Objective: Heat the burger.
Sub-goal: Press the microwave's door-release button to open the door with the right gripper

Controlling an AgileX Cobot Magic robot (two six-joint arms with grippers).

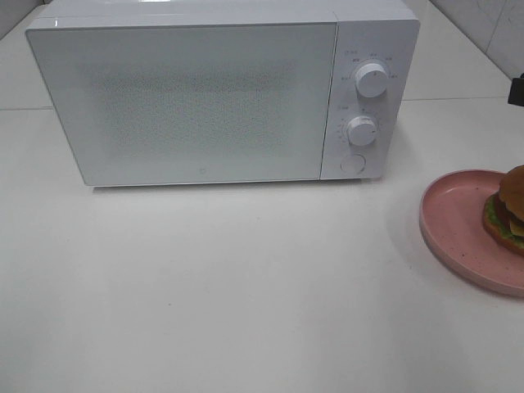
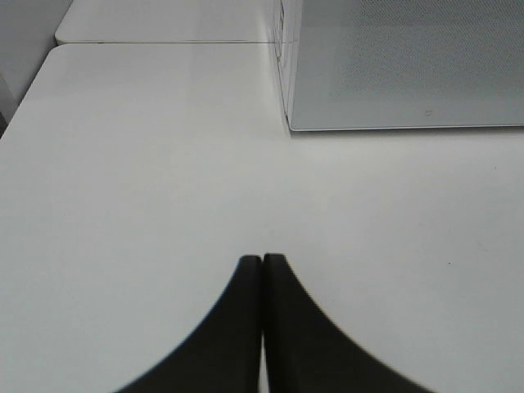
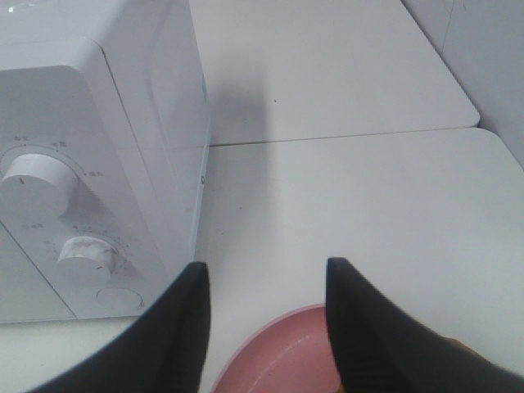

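a boxy white microwave point(image 1: 205, 90) stands at the back of a smooth, matte white worktop point(image 1: 246, 286). its flat glossy door point(image 1: 184, 98) is shut and has a fine dotted mesh across its middle. the control strip on the oven's right side holds two round white knobs point(image 1: 372, 81), one above the other, and one flat round button point(image 1: 352, 164) below them. small grey markings ring each knob, too small to read.

the burger point(image 1: 509, 209) sits on the worktop's right side, to the right of the oven and nearer the camera, and is cut off by the edge of the high view. what shows is a glossy golden-brown bun over ruffled green lettuce. it rests on one round pink plate point(image 1: 454, 217), speckled with dark flecks and raised at the rim.

the left pincer point(image 2: 262, 264) hangs over bare worktop near the oven's front left corner. its two black, curved fingers are pressed tip to tip and grasp nothing. the right pincer point(image 3: 266, 274) is released, its two black fingers spread wide with nothing between them. it hangs above the plate's rim, beside the control strip.

counted: one microwave, two knobs, one button, one plate, one burger, two pincers.
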